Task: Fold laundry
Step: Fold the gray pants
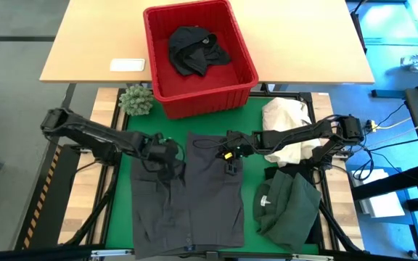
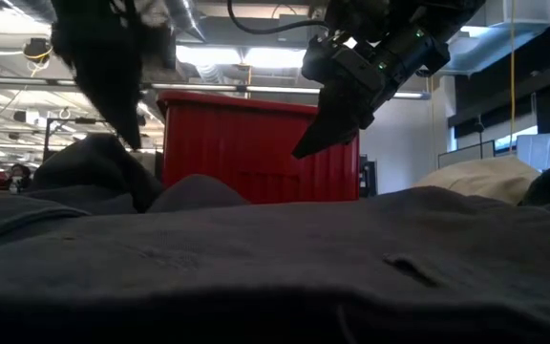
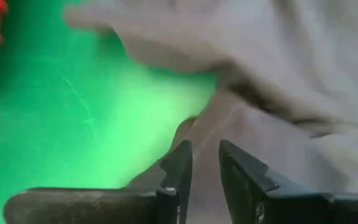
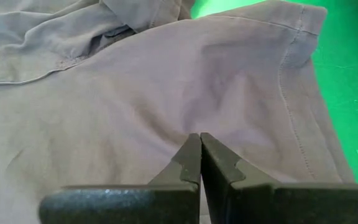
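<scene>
Lay spread flat just in front of the red basket [image 1: 151, 54]: dark grey garment [image 1: 187, 203], on the green mat [image 1: 138, 125], far hem close to the basket's near wall, near hem at the table's front edge. Bare mat left as a strip along each side of the garment and across the gap between its far hem and the basket.

Hovered over the garment's far-left part, near the basket's front: left gripper [image 1: 167, 150], fingers a narrow gap apart above a rumpled fold. Whether any cloth sat between them could not be told.

Hung a little to the right of that, over the garment's far-right hem: right gripper [image 1: 231, 154], fingers pressed together, tip clear of the cloth in the low view.

Crowded the space to the basket's front-right: cream-white cloth heap [image 1: 285, 127], with a folded dark green garment [image 1: 289, 206] beyond it toward the table's front edge, a strip of bare mat away from the grey one's right side.

Sat inside the basket: crumpled black garment [image 1: 197, 49], its shape hard to read.

Stood at the basket's left front corner: small green plant-like object [image 1: 136, 99]. Farther left of the basket, on bare wood: white card [image 1: 128, 64].

In the low view, left arm only a dark silhouette; basket's lower half hidden behind the grey cloth.
</scene>
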You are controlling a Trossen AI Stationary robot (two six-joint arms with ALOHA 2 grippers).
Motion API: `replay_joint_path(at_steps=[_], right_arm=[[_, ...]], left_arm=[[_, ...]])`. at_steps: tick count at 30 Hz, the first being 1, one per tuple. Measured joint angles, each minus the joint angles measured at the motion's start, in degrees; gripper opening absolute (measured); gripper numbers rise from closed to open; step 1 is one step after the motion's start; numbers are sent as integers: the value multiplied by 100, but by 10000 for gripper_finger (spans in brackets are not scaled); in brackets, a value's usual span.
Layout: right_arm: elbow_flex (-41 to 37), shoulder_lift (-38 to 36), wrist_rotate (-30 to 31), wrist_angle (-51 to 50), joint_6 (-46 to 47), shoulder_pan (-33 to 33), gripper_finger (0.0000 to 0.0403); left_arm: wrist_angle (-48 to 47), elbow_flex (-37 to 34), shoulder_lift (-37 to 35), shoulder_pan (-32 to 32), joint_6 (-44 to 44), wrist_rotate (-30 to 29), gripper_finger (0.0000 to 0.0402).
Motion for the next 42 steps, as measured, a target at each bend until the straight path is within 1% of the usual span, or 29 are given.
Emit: replay_joint_path(at_steps=[5,8,14,19,21,23,25,27,31,33,37,42], right_arm=[[0,0,-1,-2,0,0,5],[0,0,-2,0,-4,0,5],[0,0,-2,2,-11,0,5],[0,0,-2,2,-11,0,5],[0,0,-2,0,-9,0,5],[0,0,-2,0,-9,0,5],[0,0,-2,0,-8,0,5],[0,0,-2,0,-7,0,5],[0,0,-2,0,4,2,5],[0,0,-2,-2,2,0,5],[0,0,-2,-5,0,1,5],[0,0,26,-225,-92,0,5]], left_arm=[[657,-571,372,458,245,786,55],[975,-784,640,606,308,1044,44],[1463,-868,1228,792,537,1097,32],[1769,-842,1516,968,567,917,29],[1778,-843,1531,1035,521,705,29],[1770,-849,1541,1119,297,180,29],[1724,-860,1554,1207,10,-528,29],[1604,-879,1568,1284,-241,-1088,29],[1512,-886,1574,1473,-522,-1769,29],[1523,-884,1574,1559,-528,-1877,29],[1429,-740,1523,1619,-479,-1875,29],[835,-220,1117,1419,-122,-1856,29]])
